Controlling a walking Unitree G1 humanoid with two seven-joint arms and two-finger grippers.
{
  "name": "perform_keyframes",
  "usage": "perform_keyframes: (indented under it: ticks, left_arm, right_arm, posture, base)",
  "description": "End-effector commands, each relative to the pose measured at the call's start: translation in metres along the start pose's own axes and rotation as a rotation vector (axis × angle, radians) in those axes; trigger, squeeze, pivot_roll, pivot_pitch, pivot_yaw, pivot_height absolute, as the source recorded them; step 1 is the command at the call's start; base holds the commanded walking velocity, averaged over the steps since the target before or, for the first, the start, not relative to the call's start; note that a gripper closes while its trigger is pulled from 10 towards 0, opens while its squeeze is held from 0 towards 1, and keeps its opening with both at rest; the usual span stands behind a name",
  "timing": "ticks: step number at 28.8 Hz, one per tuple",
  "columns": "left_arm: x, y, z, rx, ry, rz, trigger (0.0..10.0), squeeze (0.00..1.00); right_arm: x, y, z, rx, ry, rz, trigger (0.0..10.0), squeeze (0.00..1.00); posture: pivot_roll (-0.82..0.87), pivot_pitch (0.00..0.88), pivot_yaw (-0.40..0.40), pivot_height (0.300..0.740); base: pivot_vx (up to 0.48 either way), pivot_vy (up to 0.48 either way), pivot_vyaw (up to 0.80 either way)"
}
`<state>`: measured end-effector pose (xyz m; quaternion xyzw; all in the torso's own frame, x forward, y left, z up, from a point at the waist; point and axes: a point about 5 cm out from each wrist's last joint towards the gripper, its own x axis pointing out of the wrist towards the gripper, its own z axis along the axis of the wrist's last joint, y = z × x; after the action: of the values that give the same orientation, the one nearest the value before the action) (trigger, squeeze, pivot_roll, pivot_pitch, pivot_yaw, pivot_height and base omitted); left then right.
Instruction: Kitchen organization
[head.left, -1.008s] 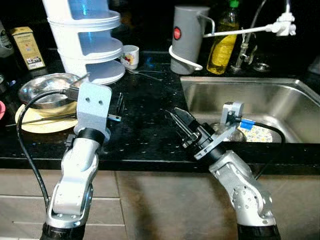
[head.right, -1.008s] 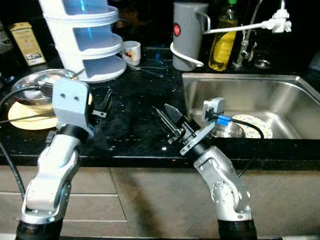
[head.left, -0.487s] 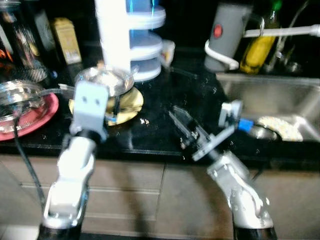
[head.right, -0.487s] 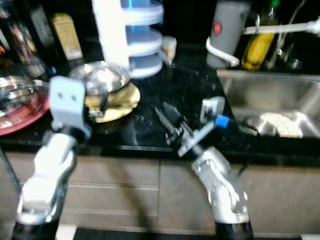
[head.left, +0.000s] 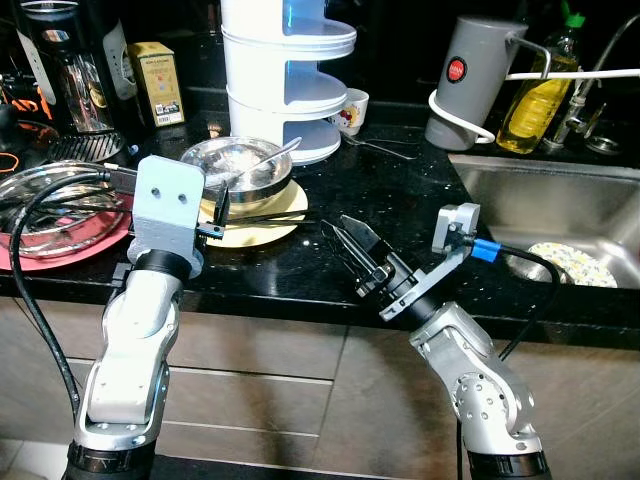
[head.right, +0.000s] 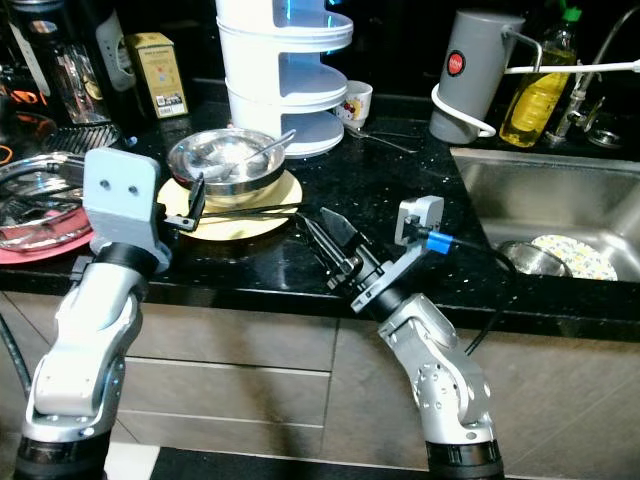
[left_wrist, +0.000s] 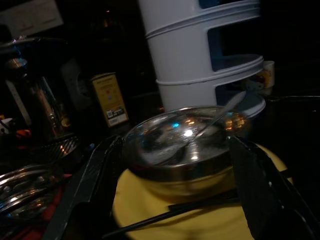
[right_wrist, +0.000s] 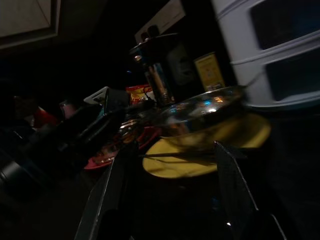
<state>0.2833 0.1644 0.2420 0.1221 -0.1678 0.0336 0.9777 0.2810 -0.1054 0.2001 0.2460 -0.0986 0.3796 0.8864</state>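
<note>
My left claw (left_wrist: 175, 200) hangs wide before the steel bowl (head.left: 238, 166) on its yellow plate (head.left: 262, 208); I'd straddle the rim squarely. My right claw (head.left: 352, 248) waits parted over the surface (head.left: 400, 190).

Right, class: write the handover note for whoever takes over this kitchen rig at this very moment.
Left end effector: open, empty, at the yellow plate's edge.
Right end effector: open, empty, over the black counter beside the plate.
Steel bowl with a spoon sits on the plate; a black stick lies across it.
Sink holds dishes.
Done: nothing gripped.
Left: grasp and sort the bowl and plate.
</note>
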Motion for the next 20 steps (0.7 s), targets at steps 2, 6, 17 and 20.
perform_keyframes:
  ticks: [2, 6, 17, 20]
  left_arm:
    - [0.005, 0.003, 0.003, 0.001, -0.018, 0.013, 10.0, 0.00]
    - [0.008, 0.011, 0.004, 0.014, -0.029, 0.038, 10.0, 0.00]
    - [0.014, 0.027, 0.004, 0.064, -0.032, 0.074, 10.0, 0.00]
    - [0.014, 0.028, 0.004, 0.069, -0.035, 0.075, 10.0, 0.00]
  right_arm:
    - [-0.003, -0.002, 0.001, -0.011, 0.004, -0.011, 10.0, 0.00]
    - [-0.003, -0.002, 0.001, -0.012, 0.005, -0.012, 10.0, 0.00]
    - [-0.002, -0.003, 0.002, -0.017, 0.008, -0.013, 10.0, 0.00]
    - [-0.003, -0.003, 0.002, -0.017, 0.008, -0.013, 10.0, 0.00]
  posture:
    - [-0.05, 0.000, -0.047, 0.740]
    - [-0.05, 0.000, -0.048, 0.740]
    - [-0.05, 0.000, -0.047, 0.740]
    - [-0.05, 0.000, -0.047, 0.740]
  base:
    - [0.000, 0.000, 0.00]
    - [0.000, 0.000, 0.00]
    - [0.000, 0.000, 0.00]
    - [0.000, 0.000, 0.00]
